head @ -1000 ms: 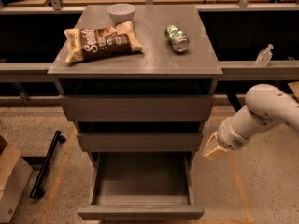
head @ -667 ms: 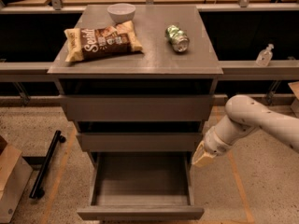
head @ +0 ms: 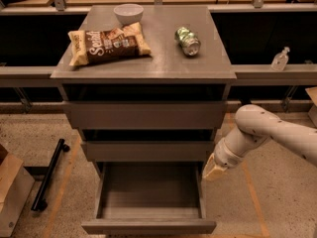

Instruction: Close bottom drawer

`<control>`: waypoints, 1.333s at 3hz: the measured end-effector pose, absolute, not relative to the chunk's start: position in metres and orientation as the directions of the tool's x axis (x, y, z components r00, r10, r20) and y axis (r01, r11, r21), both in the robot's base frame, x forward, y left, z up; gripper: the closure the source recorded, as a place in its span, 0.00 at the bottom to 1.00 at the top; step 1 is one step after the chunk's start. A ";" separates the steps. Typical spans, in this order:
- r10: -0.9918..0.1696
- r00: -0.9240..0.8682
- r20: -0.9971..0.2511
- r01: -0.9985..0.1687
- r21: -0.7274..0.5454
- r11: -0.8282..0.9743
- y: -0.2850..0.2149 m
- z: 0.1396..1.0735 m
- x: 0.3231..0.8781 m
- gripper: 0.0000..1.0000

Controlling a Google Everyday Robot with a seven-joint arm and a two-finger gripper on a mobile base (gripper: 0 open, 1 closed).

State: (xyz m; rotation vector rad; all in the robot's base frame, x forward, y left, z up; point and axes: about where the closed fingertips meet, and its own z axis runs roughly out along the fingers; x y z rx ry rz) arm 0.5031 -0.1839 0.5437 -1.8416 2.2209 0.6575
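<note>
Bottom drawer [head: 148, 226] stands pulled far out, empty. Pincer [head: 215, 169] is just beside its right wall; it is clenched. Stiff box, prob. slides easily: push the flat front, no handle.

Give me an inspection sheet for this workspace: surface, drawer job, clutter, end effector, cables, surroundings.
Surface: grey cabinet top, carrying three things.
Job's things: bottom drawer pulled far out, not yet closed.
Clutter: chip bag; white bowl behind it; green can lying on its side.
Grippers: end effector low at the cabinet's right, beside the bottom drawer's right wall.
Cables: black cord on the table behind, at right.
Surroundings: clear bottle on the right ledge; black bar and cardboard box on the floor at left.
</note>
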 end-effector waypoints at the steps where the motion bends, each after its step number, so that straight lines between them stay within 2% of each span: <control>1: -0.889 -0.237 -0.391 -0.961 0.230 0.155 -0.184 0.510 0.494 1.00; 3: -0.867 -0.353 -0.352 -0.917 0.315 0.246 -0.194 0.412 0.471 1.00; 4: -0.836 -0.435 -0.335 -0.865 0.413 0.285 -0.192 0.363 0.447 1.00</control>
